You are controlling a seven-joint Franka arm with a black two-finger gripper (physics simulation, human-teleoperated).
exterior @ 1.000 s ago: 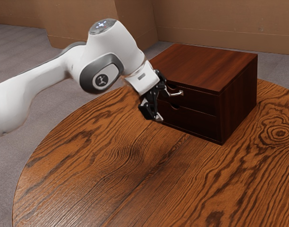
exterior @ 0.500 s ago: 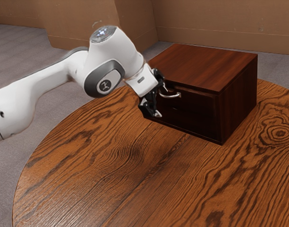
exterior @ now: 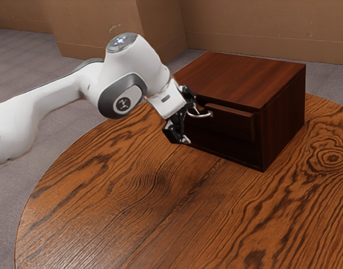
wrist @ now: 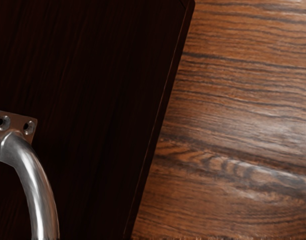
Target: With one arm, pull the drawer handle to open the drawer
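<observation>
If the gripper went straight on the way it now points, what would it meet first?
Probably the dark drawer front, right behind the metal handle beside the gripper. The wrist view looks straight at that panel, but its depth is unclear.

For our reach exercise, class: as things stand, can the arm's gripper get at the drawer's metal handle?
Likely yes: the gripper sits right at the handle, with nothing between them.

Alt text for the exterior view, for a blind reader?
A white robot arm reaches from the exterior view's left, its black gripper at the metal handle of the upper drawer of a dark wooden cabinet on a round wooden table. The drawer appears slightly out.
</observation>
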